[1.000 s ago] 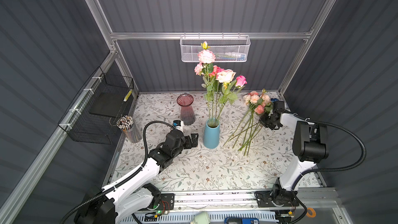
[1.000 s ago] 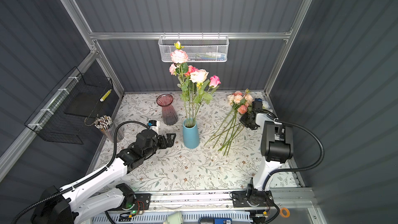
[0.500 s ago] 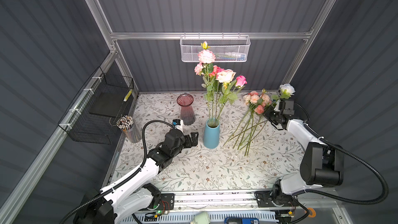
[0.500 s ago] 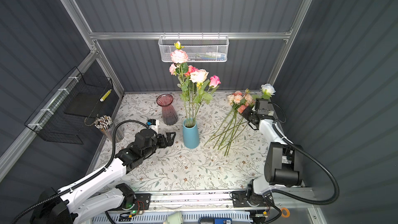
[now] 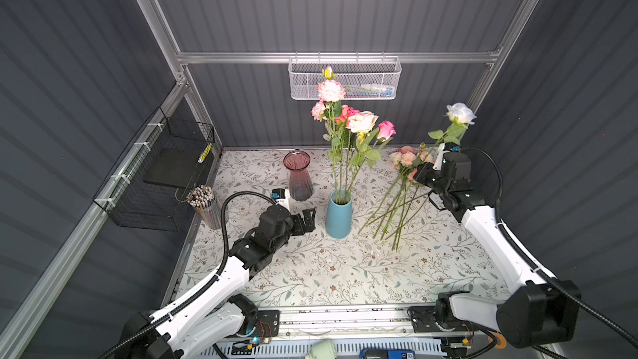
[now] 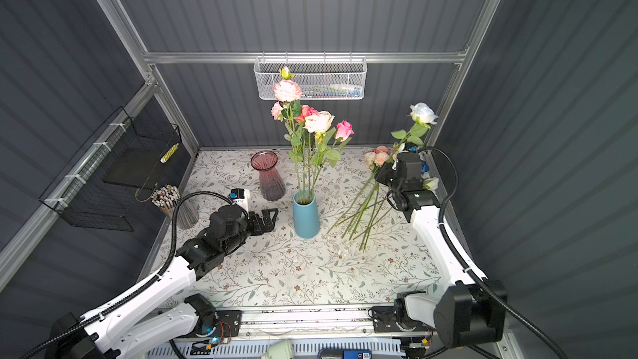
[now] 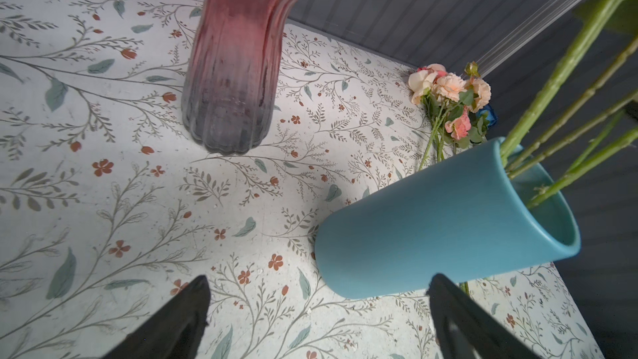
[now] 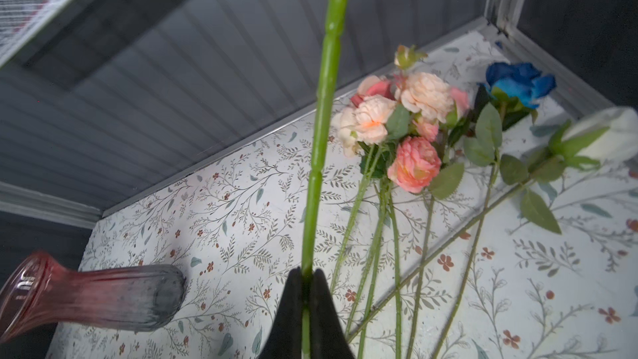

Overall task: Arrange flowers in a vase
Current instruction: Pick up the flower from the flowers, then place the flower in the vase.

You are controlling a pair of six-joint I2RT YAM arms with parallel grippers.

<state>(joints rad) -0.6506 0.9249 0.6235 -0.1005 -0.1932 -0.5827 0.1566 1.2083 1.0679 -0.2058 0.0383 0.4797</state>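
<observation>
One rose: our right jaws pinch the white rose (image 5: 461, 113) by its stem, lifted above the loose flowers (image 5: 397, 208) on the bench (image 5: 310, 271).
Left jaws: wide, empty, just beside the blue vase (image 5: 338, 215).
Risk: the long stem may swivel in our pinch, which looks thin from here, then snag the standing blooms (image 5: 360, 122) or tip the vase.

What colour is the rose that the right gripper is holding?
White: the rose shows best in a top view.
</observation>
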